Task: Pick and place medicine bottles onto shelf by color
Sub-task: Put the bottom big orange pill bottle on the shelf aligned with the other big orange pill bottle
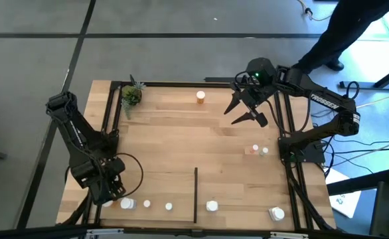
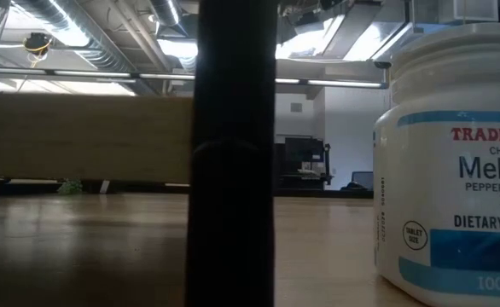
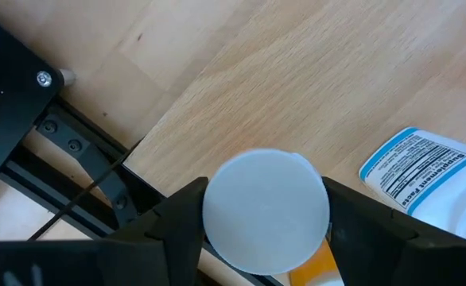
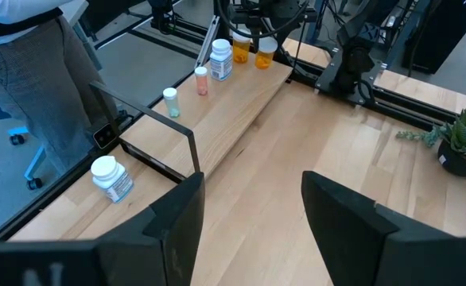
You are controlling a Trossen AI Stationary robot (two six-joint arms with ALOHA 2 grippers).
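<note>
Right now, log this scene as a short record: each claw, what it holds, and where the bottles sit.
left claw: near-left corner of the shelf, shut on orange bottle
right claw: raised over the far right, open, empty
near edge: several bottles in a row, including a white bottle right of the black divider
far edge: orange bottle alone, potted plant in the corner

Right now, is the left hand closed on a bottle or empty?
Closed on one. In the left wrist view, the left hand has its fingers against both sides of an orange bottle's white cap, at the shelf's near-left corner.
</note>
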